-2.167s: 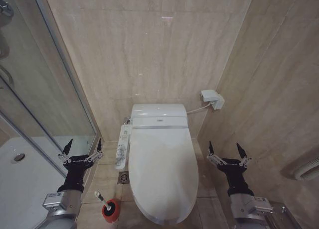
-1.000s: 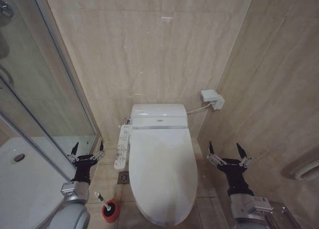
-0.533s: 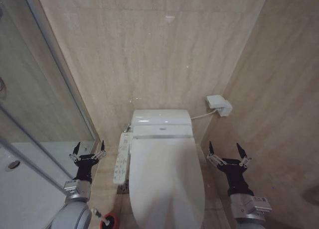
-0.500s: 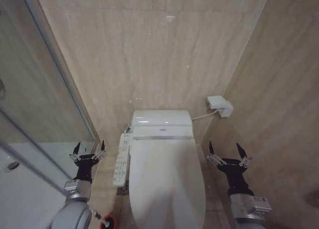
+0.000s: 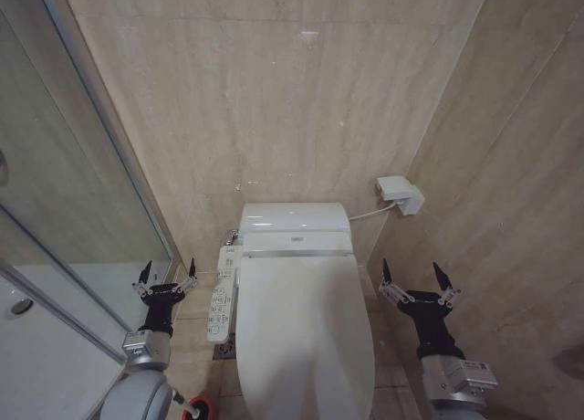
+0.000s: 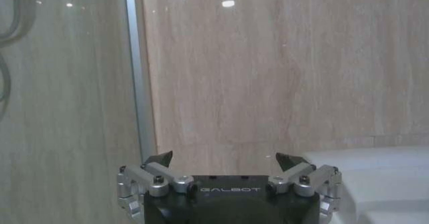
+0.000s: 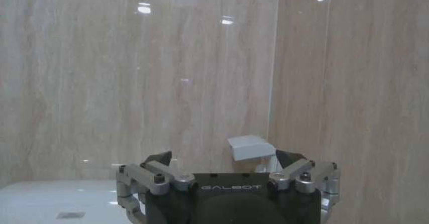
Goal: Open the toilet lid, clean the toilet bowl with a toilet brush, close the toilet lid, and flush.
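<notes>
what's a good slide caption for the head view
Both open hands, left hand and right hand, flank the closed toilet lid.

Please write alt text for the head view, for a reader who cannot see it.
A white toilet with its lid closed stands against a beige tiled wall. The left gripper and right gripper hang open on either side, touching nothing. A red brush holder sits on the floor.

The toilet lid (image 5: pixel 306 333) lies shut over the bowl, against the back wall (image 5: pixel 274 100). The button panel (image 5: pixel 220 297) sits along its left, with the left gripper (image 5: pixel 165 276) beyond it beside the shower glass (image 5: pixel 55 192). The right gripper (image 5: pixel 416 278) hangs right of the lid, below the wall box (image 5: pixel 400 193).
</notes>
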You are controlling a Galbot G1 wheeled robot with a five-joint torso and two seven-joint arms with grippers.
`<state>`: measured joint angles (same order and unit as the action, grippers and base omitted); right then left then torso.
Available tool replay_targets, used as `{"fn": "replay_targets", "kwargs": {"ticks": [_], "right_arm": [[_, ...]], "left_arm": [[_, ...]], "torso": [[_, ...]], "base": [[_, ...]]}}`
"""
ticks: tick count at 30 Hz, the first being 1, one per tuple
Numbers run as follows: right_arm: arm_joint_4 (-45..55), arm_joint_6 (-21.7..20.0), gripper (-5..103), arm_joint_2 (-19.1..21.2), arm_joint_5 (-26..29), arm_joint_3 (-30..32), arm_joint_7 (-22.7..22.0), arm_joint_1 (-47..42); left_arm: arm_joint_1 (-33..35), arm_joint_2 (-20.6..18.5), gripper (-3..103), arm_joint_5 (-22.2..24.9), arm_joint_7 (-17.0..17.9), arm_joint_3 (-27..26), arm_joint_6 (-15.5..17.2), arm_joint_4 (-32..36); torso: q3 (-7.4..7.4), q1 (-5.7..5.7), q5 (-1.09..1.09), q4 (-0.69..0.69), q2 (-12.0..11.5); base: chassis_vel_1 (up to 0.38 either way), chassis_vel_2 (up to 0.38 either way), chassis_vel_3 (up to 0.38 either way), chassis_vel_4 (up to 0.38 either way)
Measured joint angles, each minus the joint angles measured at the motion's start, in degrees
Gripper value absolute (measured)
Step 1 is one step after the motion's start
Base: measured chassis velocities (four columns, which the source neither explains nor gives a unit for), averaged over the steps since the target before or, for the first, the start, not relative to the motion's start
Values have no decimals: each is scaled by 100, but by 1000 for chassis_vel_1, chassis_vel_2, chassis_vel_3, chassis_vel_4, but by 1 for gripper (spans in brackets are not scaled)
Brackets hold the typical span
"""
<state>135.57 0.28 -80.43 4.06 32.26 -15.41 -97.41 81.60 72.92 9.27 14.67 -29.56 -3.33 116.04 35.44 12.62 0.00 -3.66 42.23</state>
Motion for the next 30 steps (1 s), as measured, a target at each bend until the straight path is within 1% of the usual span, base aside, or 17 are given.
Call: {"fn": "replay_targets", "kwargs": {"ticks": [6, 12, 21, 30], "right_arm": [[0, 0, 100, 0, 0, 0, 0, 0], [0, 0, 100, 0, 0, 0, 0, 1], [0, 0, 100, 0, 0, 0, 0, 0], [0, 0, 100, 0, 0, 0, 0, 1]], "left_arm": [[32, 18, 100, -16, -28, 2, -99, -9], [49, -6, 100, -17, -33, -34, -170, -12], [68, -14, 100, -16, -54, -31, -178, 28], [40, 0, 100, -17, -95, -13, -210, -1]], "torso": [[1, 3, 0, -2, -1], [2, 4, 0, 1, -1], [0, 0, 0, 0, 0], [2, 6, 0, 0, -2]], "base": [[-52, 42, 46, -42], [-39, 29, 49, -33], [-13, 5, 13, -11], [-62, 68, 66, -66]]}}
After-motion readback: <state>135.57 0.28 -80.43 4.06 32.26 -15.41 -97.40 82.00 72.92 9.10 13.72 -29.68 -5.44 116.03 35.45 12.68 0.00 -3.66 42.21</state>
